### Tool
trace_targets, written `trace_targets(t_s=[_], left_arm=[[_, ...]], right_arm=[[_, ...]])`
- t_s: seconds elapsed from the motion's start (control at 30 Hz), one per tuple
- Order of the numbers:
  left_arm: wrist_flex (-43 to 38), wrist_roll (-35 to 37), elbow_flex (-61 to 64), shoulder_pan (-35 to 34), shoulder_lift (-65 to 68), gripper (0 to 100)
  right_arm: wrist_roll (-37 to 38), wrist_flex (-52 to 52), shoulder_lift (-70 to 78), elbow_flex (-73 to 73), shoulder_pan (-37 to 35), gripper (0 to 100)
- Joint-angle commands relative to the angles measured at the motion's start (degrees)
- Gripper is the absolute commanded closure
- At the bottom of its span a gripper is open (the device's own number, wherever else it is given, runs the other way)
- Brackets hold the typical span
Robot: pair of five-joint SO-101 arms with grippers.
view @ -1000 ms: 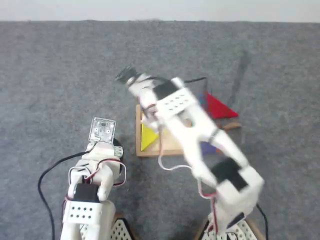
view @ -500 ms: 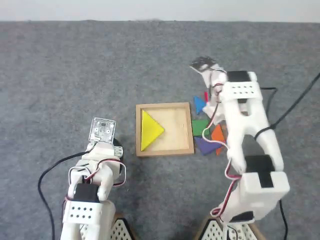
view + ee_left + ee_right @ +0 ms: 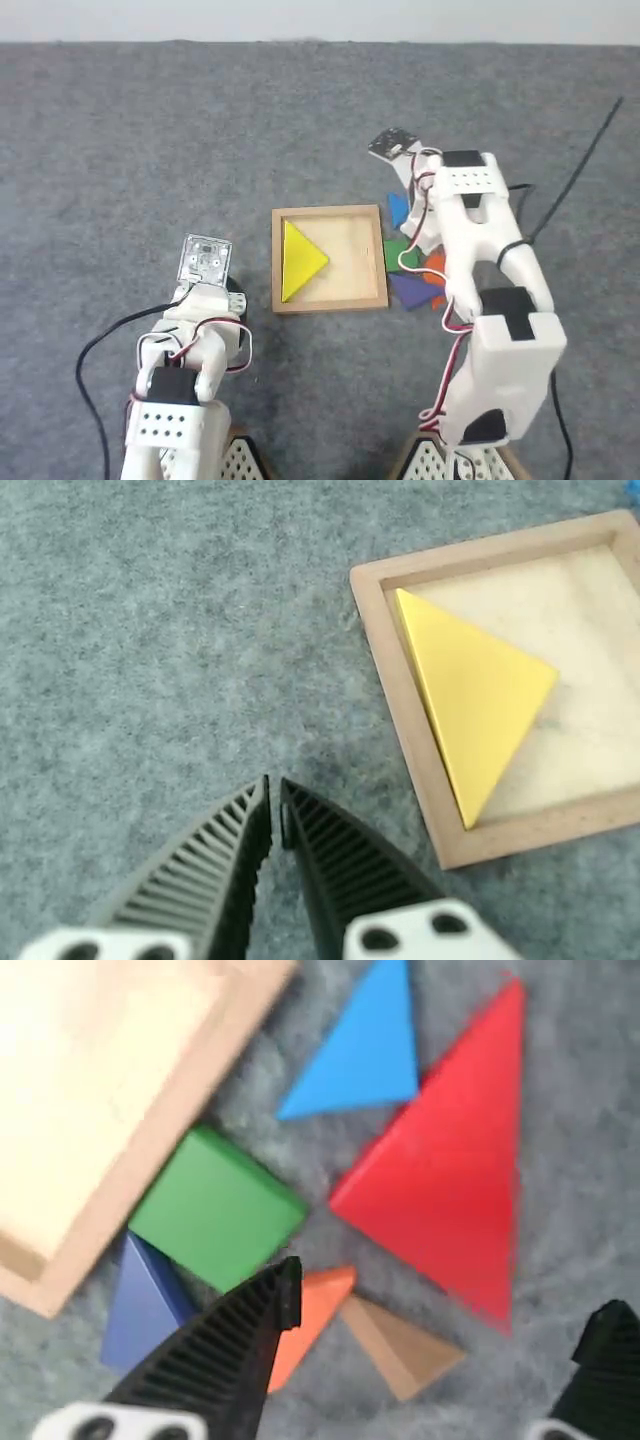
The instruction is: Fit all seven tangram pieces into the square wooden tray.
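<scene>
So the right gripper point(image 3: 450, 1300) hangs spread wide above the loose pieces just beside the square wooden tray point(image 3: 330, 304): large red triangle point(image 3: 450, 1190), green square point(image 3: 215, 1210), light blue triangle point(image 3: 365, 1055). One flat yellow triangle point(image 3: 298, 260) lies inside the tray. The left gripper point(image 3: 275, 785) is pinched closed over the grey felt mat point(image 3: 150, 120).

tray point(image 3: 330, 304) right half bare | yellow triangle point(image 3: 298, 260) blocks left | pieces point(image 3: 410, 289) crowd right rim

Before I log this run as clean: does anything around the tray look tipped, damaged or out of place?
Nothing stands out. The yellow triangle lies flat in the tray; the red triangle and other pieces lie flat beside it.
</scene>
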Motion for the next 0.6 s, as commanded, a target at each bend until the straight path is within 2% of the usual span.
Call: trace_targets(t_s=[0.0,0.47,0.57], left_arm=[[0.26,0.35,-0.48,-0.18,-0.7,98],[0.26,0.35,-0.48,-0.18,-0.7,98],[0.26,0.35,-0.48,-0.18,-0.7,98]], right_arm=[[0.79,-2.42,0.22,-0.62,-2.77,56.4],[0.44,-3.03,9.01,-7.03,-0.48,56.9],[0.7,-3.03,9.71,-7.12,-0.04,61.1]])
